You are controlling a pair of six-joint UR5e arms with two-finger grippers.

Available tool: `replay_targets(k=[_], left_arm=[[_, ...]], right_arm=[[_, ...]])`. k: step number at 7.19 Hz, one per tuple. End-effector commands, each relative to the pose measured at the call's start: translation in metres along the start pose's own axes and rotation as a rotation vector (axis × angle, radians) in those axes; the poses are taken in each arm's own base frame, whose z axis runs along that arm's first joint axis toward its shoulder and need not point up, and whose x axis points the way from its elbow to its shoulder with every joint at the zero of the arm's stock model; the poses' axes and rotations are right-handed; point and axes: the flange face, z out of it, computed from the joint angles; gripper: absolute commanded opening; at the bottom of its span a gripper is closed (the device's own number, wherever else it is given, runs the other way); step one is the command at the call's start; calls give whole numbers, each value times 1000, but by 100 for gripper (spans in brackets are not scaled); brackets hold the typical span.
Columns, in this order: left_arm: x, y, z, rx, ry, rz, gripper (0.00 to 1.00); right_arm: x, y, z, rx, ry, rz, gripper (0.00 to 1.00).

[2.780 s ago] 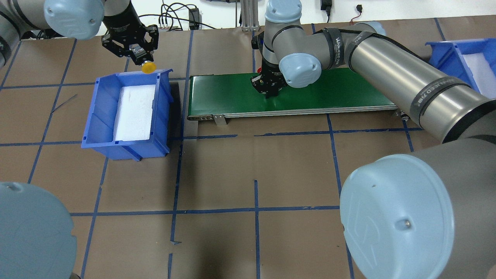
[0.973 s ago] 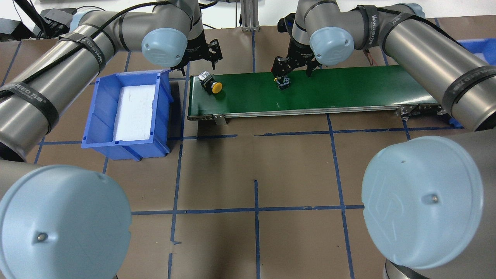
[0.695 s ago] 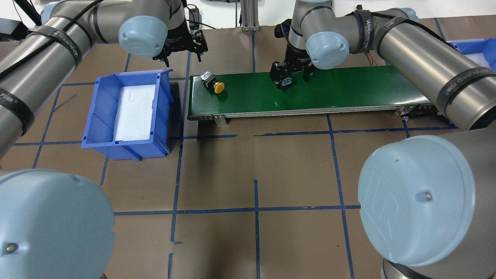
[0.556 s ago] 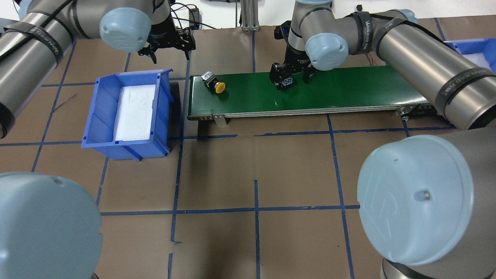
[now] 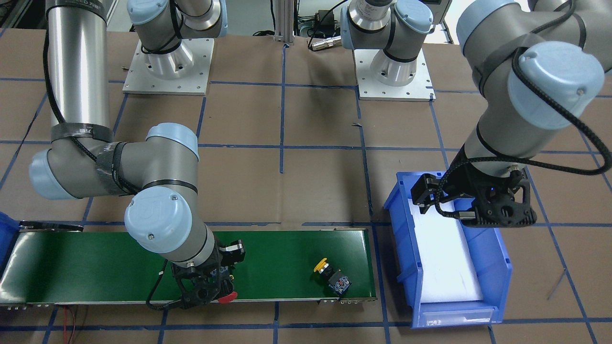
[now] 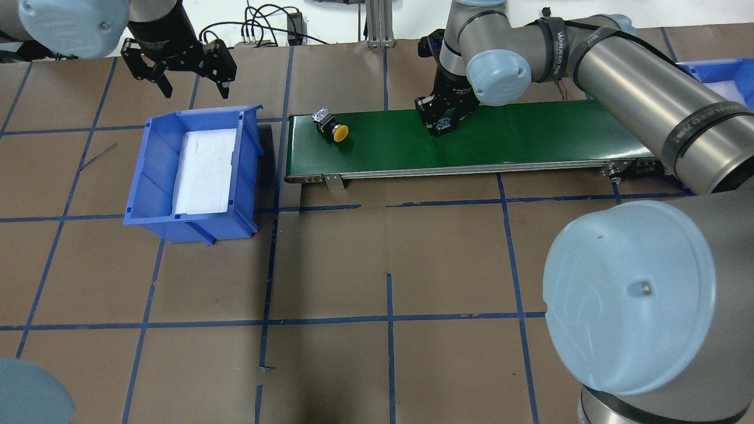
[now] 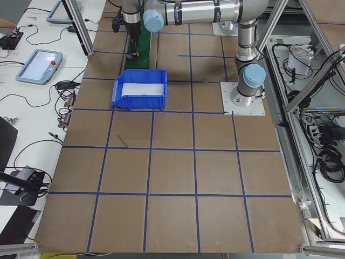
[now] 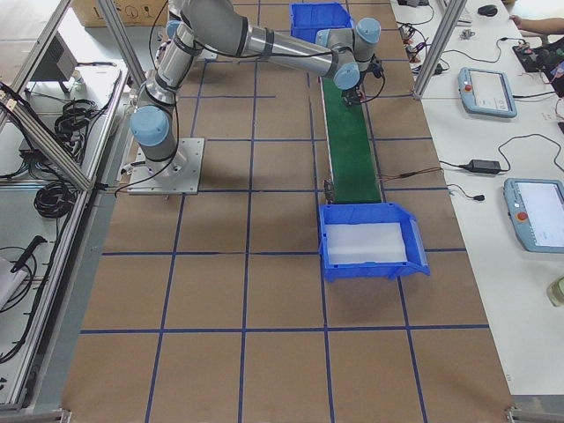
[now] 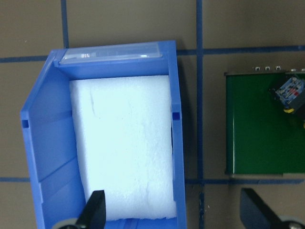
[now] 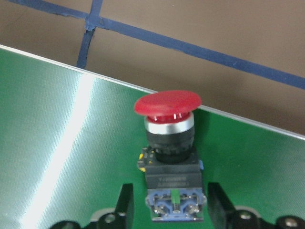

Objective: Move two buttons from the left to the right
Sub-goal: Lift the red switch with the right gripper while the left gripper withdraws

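Note:
The yellow button [image 6: 333, 128] lies on its side near the left end of the green belt [image 6: 530, 132]; it also shows in the front view [image 5: 331, 278] and the left wrist view [image 9: 290, 93]. The red button [image 10: 167, 138] lies on the belt with its cap toward the belt's far edge. My right gripper [image 6: 442, 118] is low on the belt with its fingers [image 10: 125, 202] closing on the sides of the red button's base. The red cap [image 5: 228, 297] sticks out of the gripper in the front view. My left gripper [image 6: 182, 73] is open and empty above the far end of the left blue bin [image 6: 250, 171].
The left bin holds only a white foam pad [image 6: 203, 171]. A second blue bin [image 6: 716, 76] stands past the belt's right end, partly behind my right arm. Brown table with blue tape lines lies in front of the belt.
My left gripper has swung left, away from the belt, to over the bin. The yellow button has drifted slightly right on the belt. My right gripper's fingers have narrowed onto the red button.

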Motion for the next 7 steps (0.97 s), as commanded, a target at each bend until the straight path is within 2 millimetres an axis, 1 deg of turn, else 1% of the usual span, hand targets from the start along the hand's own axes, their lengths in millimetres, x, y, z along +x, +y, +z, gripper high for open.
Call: replay_targets(k=[1, 2, 3, 4, 5, 6, 7], left_arm=[[-1, 15, -12, 7, 3, 0, 100], [-1, 14, -13, 15, 8, 0, 100], [-1, 12, -14, 24, 8, -6, 100], [-3, 12, -16, 36, 2, -8, 100], [-13, 9, -10, 31, 2, -32, 100], [-17, 9, -12, 40, -2, -41, 100], [-16, 13, -14, 30, -9, -39, 100]], right_arm=[[10, -4, -11, 11, 3, 4, 4], [35, -3, -22, 12, 14, 15, 4], [85, -1, -41, 25, 26, 14, 5], [138, 9, -72, 13, 23, 26, 5], [188, 24, -104, 21, 25, 45, 6], [232, 45, -131, 26, 30, 56, 8], [266, 72, -147, -19, 61, 60, 7]])
